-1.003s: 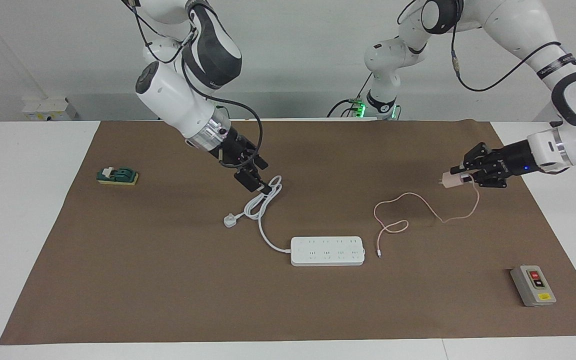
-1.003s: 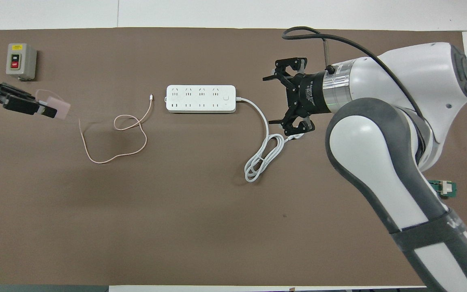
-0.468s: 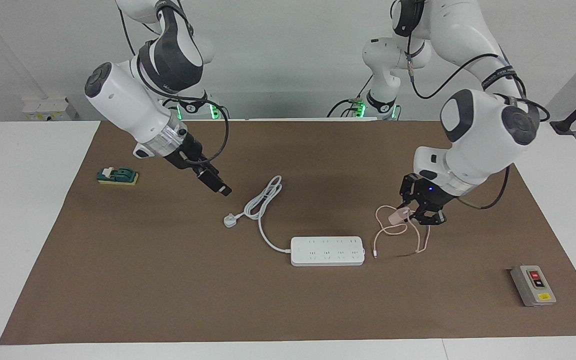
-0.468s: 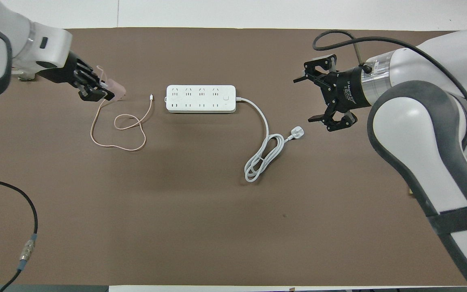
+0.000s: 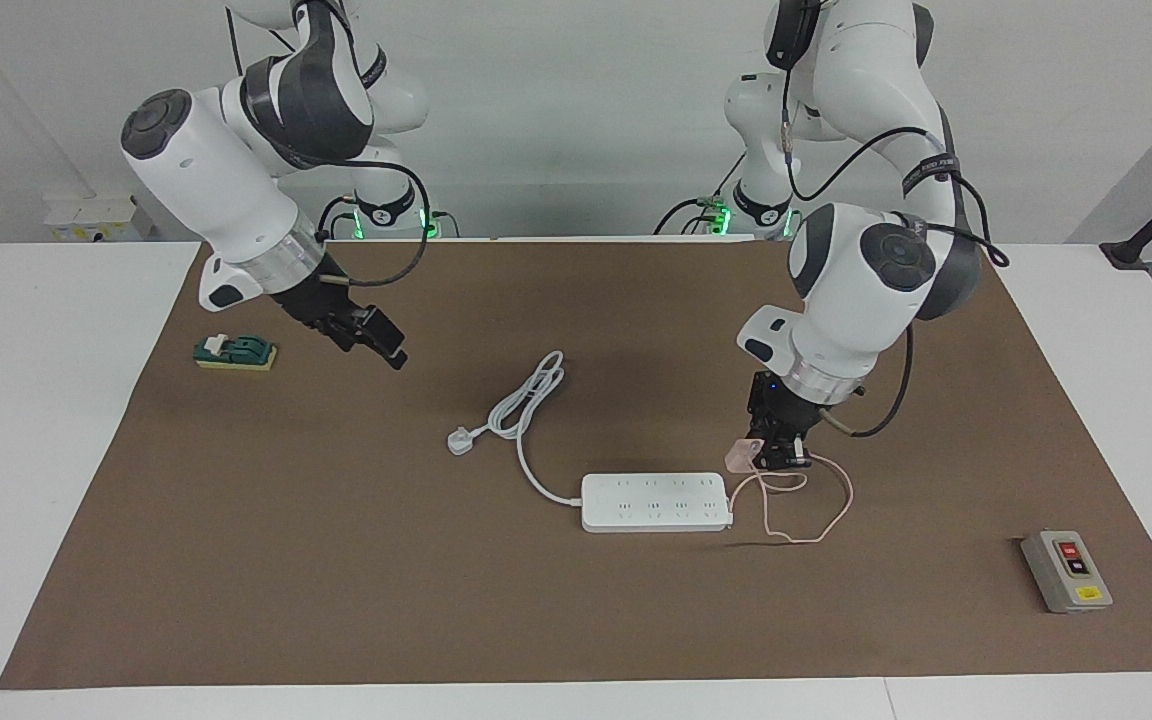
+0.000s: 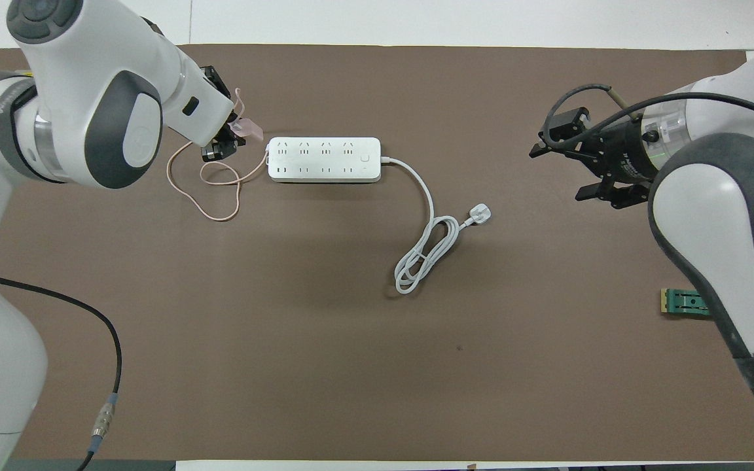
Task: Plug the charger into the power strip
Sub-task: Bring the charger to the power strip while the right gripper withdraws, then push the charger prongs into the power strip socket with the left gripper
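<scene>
L claw (image 5: pixel 774 457) is clamped on the charger (image 5: pixel 742 456), held well above the mat at the power strip (image 5: pixel 656 501) end nearest the L arm's side of the counter (image 5: pixel 56 480). The pink cube sits up off the surface, tilted, not in any socket; it's close to the strip's end and doesn't seem to touch it, though the facing view is tight there and the overhead has the arm covering part of the claw. The charger's thin pink cable (image 5: pixel 806 505) hangs down from the cube and loops on the brown mat (image 5: pixel 336 560) beside that same strip end, w/ one strand running up against the strip's edge.

Strip lies flat, roughly mid-mat, sockets up. Its thick white cord (image 5: pixel 526 420) leaves the end toward the R arm, coils once, and ends in the white three-pin plug (image 5: pixel 460 440) lying loose on the mat, nearer to the robots than the strip.

R claw (image 5: pixel 376 342) is wide open, holding nothing, up in the air over bare mat, well apart from the plug and cord.

Grey box w/ red and black buttons (image 5: pixel 1066 571) sits at the mat corner toward the L arm's end. Small green block (image 5: pixel 235 352) rests near the mat edge at the R arm's end.
</scene>
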You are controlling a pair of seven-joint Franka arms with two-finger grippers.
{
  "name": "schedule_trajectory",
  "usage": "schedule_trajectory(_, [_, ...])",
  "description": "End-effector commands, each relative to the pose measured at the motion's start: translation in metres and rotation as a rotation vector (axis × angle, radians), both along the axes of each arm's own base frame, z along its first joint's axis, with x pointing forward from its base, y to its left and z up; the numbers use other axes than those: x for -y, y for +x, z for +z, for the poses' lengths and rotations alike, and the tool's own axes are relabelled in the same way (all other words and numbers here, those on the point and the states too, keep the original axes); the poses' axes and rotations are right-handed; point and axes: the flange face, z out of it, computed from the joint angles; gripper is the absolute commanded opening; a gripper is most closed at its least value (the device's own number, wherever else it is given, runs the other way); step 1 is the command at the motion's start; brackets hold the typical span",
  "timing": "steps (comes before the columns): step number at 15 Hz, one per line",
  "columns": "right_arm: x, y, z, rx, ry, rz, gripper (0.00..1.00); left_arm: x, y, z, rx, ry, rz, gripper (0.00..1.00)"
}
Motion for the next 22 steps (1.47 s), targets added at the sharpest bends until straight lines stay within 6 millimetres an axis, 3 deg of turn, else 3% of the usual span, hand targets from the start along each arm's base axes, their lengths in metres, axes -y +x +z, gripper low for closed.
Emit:
schedule_trajectory(1, [0.021, -0.016, 0.016, 0.028, -0.095, 0.195, 1.00, 0.009, -0.011, -0.016, 0.029, 0.039, -0.058, 0.13])
schedule_trajectory(7, [0.054, -0.049, 0.041, -0.034, -0.196, 0.463, 1.00, 0.028, -0.020, -0.051, 0.105, 0.071, -0.112, 0.11])
schedule_trajectory(8, [0.057, -0.056, 0.043, -0.060, -0.190, 0.486, 1.00, 0.035, -0.025, -0.055, 0.098, 0.074, -0.125, 0.11])
schedule_trajectory(12, [0.070, -0.073, 0.045, -0.103, -0.211, 0.478, 1.00, 0.033, -0.027, -0.059, 0.084, 0.083, -0.126, 0.11])
schedule_trajectory(22, [0.070, -0.065, 0.053, -0.047, -0.293, 0.474, 1.00, 0.034, -0.034, -0.084, 0.089, 0.123, -0.143, 0.10])
